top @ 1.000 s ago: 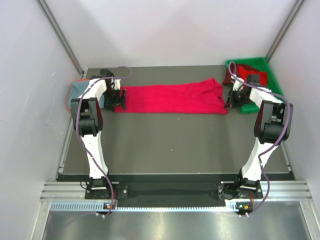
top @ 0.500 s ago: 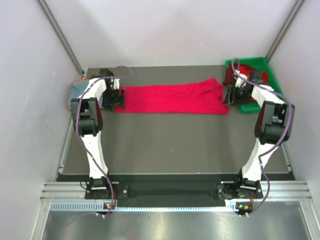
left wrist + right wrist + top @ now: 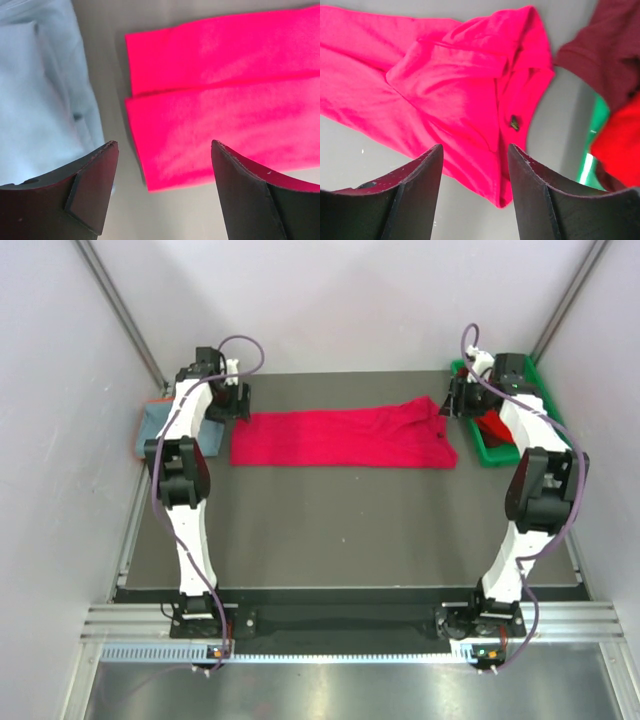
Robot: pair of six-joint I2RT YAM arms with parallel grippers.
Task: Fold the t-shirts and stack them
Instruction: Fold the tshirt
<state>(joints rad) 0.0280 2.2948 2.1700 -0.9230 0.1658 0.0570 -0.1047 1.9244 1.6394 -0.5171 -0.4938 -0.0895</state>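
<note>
Both arms now stand lifted clear of the red shirt [image 3: 340, 437], left pincer [image 3: 162, 150] and right pincer [image 3: 475, 150] released and empty, so it lies as a long strip across the far desk [image 3: 350, 530], still to be cross-folded and stacked, with the grey-blue shirt [image 3: 35, 100] beside it and more shirts [image 3: 615, 145] in the bin [image 3: 530, 370].

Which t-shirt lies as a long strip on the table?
The bright red t-shirt; the grey-blue t-shirt sits at the left edge, the others in the green bin.
</note>
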